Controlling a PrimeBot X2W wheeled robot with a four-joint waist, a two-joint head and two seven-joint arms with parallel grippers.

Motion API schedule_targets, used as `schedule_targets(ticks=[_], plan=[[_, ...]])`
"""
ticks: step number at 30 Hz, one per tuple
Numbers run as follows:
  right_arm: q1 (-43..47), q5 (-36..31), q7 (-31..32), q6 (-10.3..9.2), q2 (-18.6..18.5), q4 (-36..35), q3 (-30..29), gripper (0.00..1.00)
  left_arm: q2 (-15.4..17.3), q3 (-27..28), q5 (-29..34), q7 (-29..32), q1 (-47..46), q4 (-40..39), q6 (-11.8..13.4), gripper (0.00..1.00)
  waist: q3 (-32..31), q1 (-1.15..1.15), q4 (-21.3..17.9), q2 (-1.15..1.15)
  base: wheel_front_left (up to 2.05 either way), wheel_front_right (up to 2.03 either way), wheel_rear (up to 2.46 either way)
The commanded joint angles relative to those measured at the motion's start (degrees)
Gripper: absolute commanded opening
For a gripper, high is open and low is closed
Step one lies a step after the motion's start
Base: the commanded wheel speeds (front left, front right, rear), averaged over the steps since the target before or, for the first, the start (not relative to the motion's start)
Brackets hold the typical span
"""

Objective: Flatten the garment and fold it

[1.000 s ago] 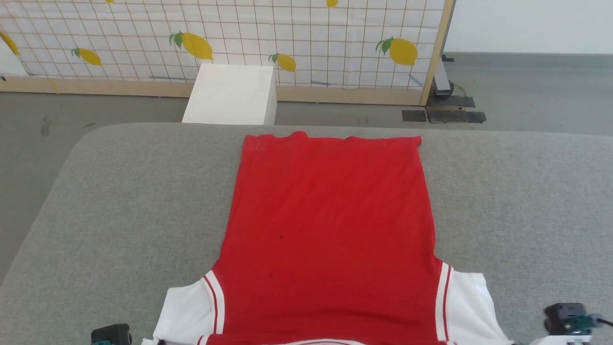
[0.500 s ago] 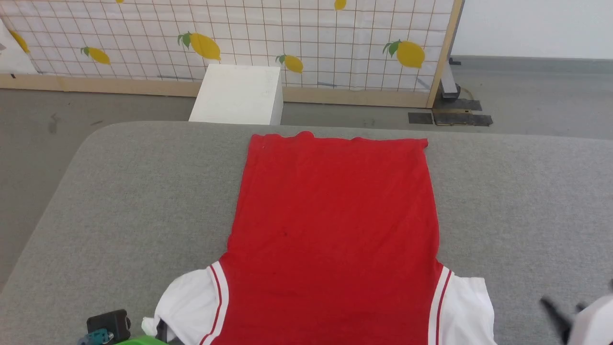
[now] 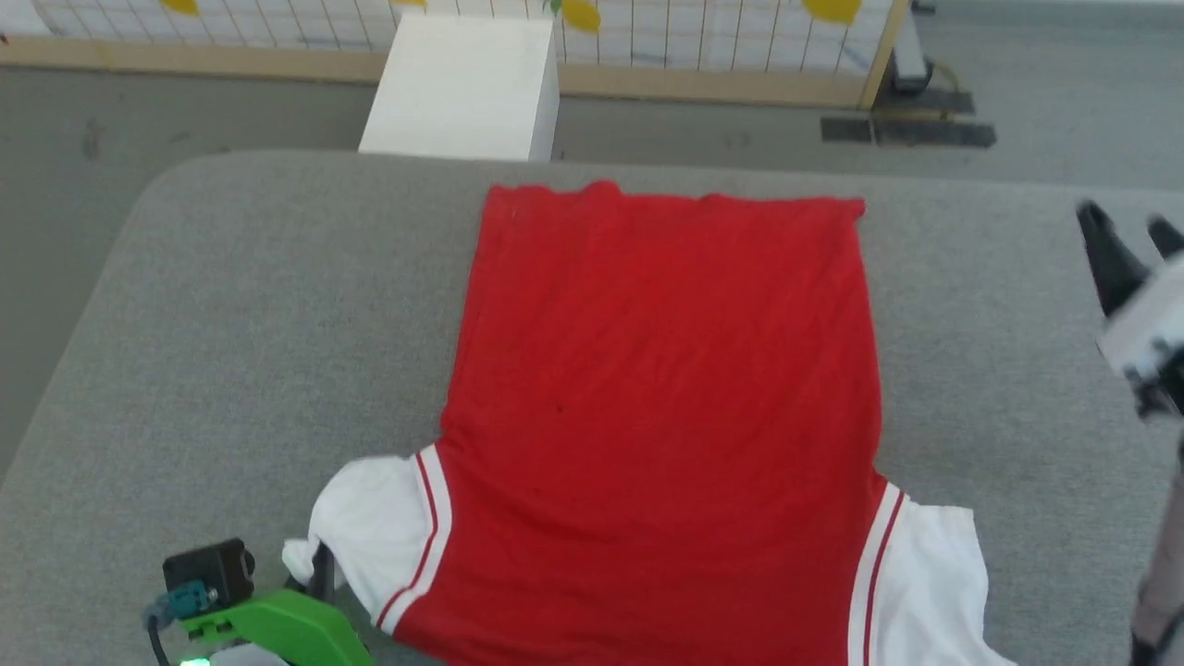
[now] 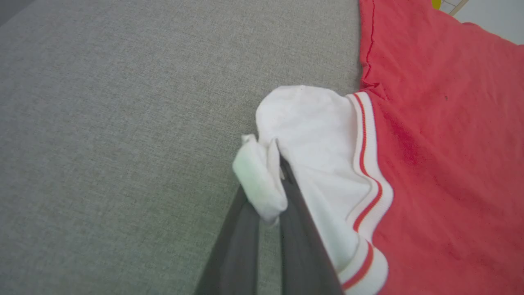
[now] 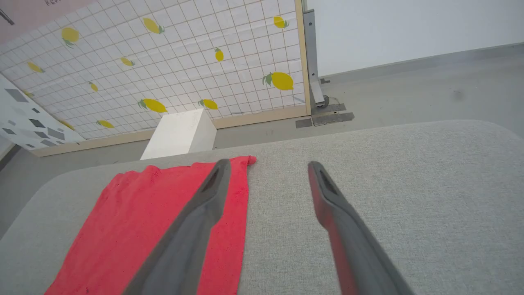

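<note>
Garment lies spread on the grey bench, hem at the far side. It looks thin, light and limp, so I judge sleeve edges and corners the best places to grip. Left pincer is pinched on the edge of the white sleeve; right pincer stands wide and empty above the bench.

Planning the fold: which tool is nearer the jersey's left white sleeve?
Left. The left tool is shut on that sleeve; the right tool hangs open beyond the jersey's other side.

Thin matt red cloth garment on coarse grey woven fabric surface
</note>
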Motion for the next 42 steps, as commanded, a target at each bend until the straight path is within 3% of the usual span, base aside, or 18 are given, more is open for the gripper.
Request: schedule_targets(ticks=[1, 7, 13, 19, 29, 30, 31, 34, 37, 42], plan=[[-3.0, -2.5, -1.1, -0.08, 0.1, 2.9, 1.2, 1.00, 0.0, 0.2, 0.0, -0.3, -1.3, -0.8, 0.2, 0.00, 5.2, 0.00, 1.6, 0.00, 0.00, 0.00, 0.00], [-16.5, -12.1, -2.5, -0.08, 0.1, 19.3, 2.2, 1.00, -0.6, 0.0, -0.8, 0.6, -2.9, -4.6, 0.2, 0.00, 11.8, 0.00, 4.7, 0.00, 0.00, 0.00, 0.00], [-25.4, -21.2, 0.8, -0.08, 0.0, 29.5, 1.1, 1.00, -1.0, -0.6, -1.1, 1.8, -3.0, -8.8, 0.8, 0.00, 17.2, 0.00, 8.0, 0.00, 0.00, 0.00, 0.00], [-29.7, -27.2, 3.4, -0.08, -1.5, 34.1, 1.6, 1.00, -1.7, -1.1, -1.5, 1.7, -3.6, -10.9, 0.5, 0.00, 20.6, 0.00, 10.9, 0.00, 0.00, 0.00, 0.00], [-32.0, -30.2, 3.2, -0.08, -2.9, 38.2, 2.6, 1.00, -2.7, -2.3, -1.7, 1.2, -5.3, -9.7, -0.7, 0.00, 23.0, 0.00, 12.1, 0.00, 0.00, 0.00, 0.00], [-32.0, -30.3, 3.2, -0.08, -2.9, 38.6, 2.4, 0.95, -2.7, -2.4, -1.7, 1.2, -5.5, -9.5, -0.8, 0.00, 22.9, 0.00, 12.0, 0.00, 0.00, 0.00, 0.00], [-32.0, -30.3, 2.7, -0.08, -2.8, 39.2, 1.9, 0.00, -2.7, -2.6, -1.6, 1.2, -5.6, -9.2, -0.9, 0.00, 22.3, 0.00, 11.5, 0.00, 0.00, 0.00, 0.00], [-32.1, -29.8, 1.6, -0.08, -3.0, 39.3, 1.3, 0.00, -2.3, -2.7, -1.4, 1.4, -5.6, -9.0, -0.8, 0.00, 20.6, 0.00, 10.6, 0.00, 0.00, 0.00, 0.00], [-30.3, -27.1, -3.1, -0.08, -6.1, 37.7, 5.4, 0.00, -1.3, -3.0, -1.1, 2.2, -5.0, -8.5, -0.6, 0.00, 14.9, 0.00, 8.0, 0.00, 0.00, 0.00, 0.00], [-23.3, -20.0, -4.6, -0.08, -10.6, 31.7, 8.0, 0.00, -0.4, -3.7, -0.8, 3.6, -4.3, -8.2, -0.3, 0.00, 8.0, 0.00, 5.0, 0.00, 0.00, 0.00, 0.00]])
